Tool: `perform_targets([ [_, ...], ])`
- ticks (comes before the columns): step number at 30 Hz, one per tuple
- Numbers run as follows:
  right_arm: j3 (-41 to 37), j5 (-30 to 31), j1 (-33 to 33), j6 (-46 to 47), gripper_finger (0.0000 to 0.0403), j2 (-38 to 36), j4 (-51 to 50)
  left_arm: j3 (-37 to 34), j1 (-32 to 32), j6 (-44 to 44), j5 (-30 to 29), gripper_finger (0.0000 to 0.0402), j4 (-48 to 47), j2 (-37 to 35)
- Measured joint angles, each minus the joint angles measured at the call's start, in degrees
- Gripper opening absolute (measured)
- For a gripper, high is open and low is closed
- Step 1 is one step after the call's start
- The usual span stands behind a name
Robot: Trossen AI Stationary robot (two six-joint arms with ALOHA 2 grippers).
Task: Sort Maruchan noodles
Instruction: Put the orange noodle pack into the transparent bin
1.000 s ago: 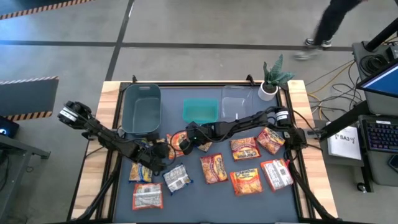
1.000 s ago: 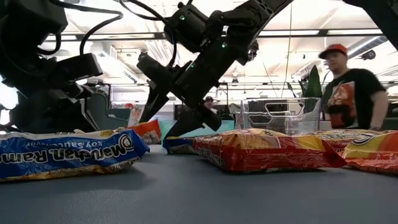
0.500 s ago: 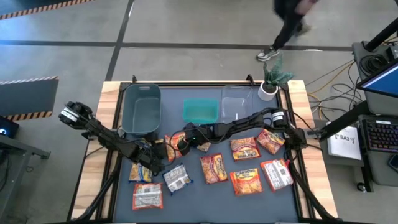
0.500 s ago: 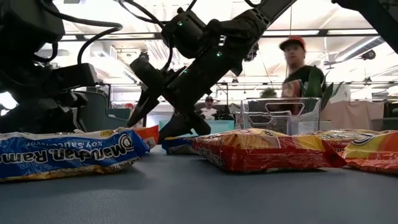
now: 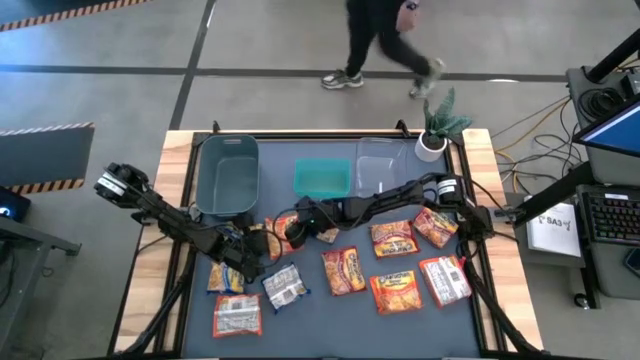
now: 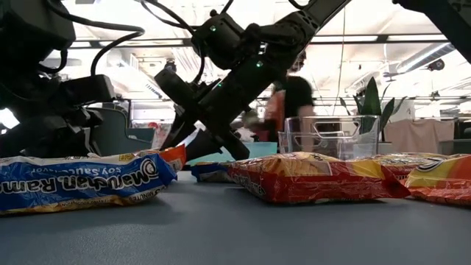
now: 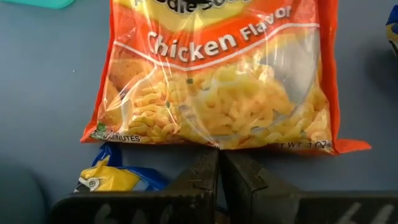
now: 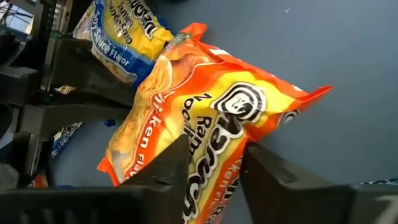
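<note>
Sorting status: barely begun, by the look of it. Three bins along the far edge of the tabletop (image 5: 330,345): grey bin (image 5: 227,176), teal bin (image 5: 321,178), clear bin (image 5: 378,164), none showing a packet inside.

Maruchan noodles (image 5: 396,290): all on the mat, spread on the near side of the teal bin, orange, blue-and-yellow and red-and-white kinds mixed.

Right gripper (image 5: 292,232): reached out low, just in front of the teal bin, jaws narrowed on one end of the orange chicken packet (image 8: 205,130), that end tilted up.

Left gripper (image 7: 219,177): jaws shut on the thin edge of the same packet, low over the mat, toward the grey bin.
</note>
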Motion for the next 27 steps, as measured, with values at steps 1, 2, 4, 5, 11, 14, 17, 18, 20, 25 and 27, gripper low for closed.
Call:
perform_targets([
  [1,-0.01,-0.09,-0.02,-0.36,0.0087,0.0,-0.01,0.1,0.0,0.0,0.02,0.0,-0.08,0.0],
  [2,-0.02,-0.15,-0.02,-0.54,0.0079,-0.03,-0.03,0.28,0.0,0.03,0.04,0.0,-0.34,0.0],
  [4,-0.03,-0.36,0.0,-1.2,0.0071,-0.15,-0.15,0.79,-0.04,0.45,0.25,0.0,-0.86,0.0],
  [5,-0.04,-0.53,0.0,-1.43,0.007,-0.27,-0.2,1.08,-0.11,0.55,0.31,0.0,-1.16,0.0],
  [11,-0.07,-0.58,-0.15,-2.85,0.0077,-1.98,-1.19,3.44,-0.46,0.49,-0.28,0.0,-5.67,-0.94],
  [14,-0.07,-0.54,-0.15,-4.12,0.0072,-3.57,-2.64,4.25,-1.35,0.73,-2.34,0.0,-7.24,-2.64],
  [17,-0.07,-0.36,-0.15,-5.43,0.0069,-5.29,-4.15,4.94,-2.46,1.88,-4.95,0.0,-9.07,-5.3],
  [18,-0.07,-0.28,-0.15,-5.79,0.0069,-5.81,-4.6,5.2,-2.75,2.33,-5.63,0.0,-9.77,-6.42],
  [20,-0.07,-0.11,-0.15,-6.76,0.0069,-7.19,-6.03,5.73,-3.19,3.13,-6.87,0.0,-10.96,-9.03],
  [25,0.02,2.01,-0.21,-9.11,0.0068,-12.54,-12.3,6.21,-3.63,5.61,-9.6,0.0,-11.41,-16.15],
  [27,0.02,3.59,-0.26,-10.28,0.0066,-14.56,-15.06,6.21,-3.61,6.61,-9.73,0.0,-12.33,-18.84],
])
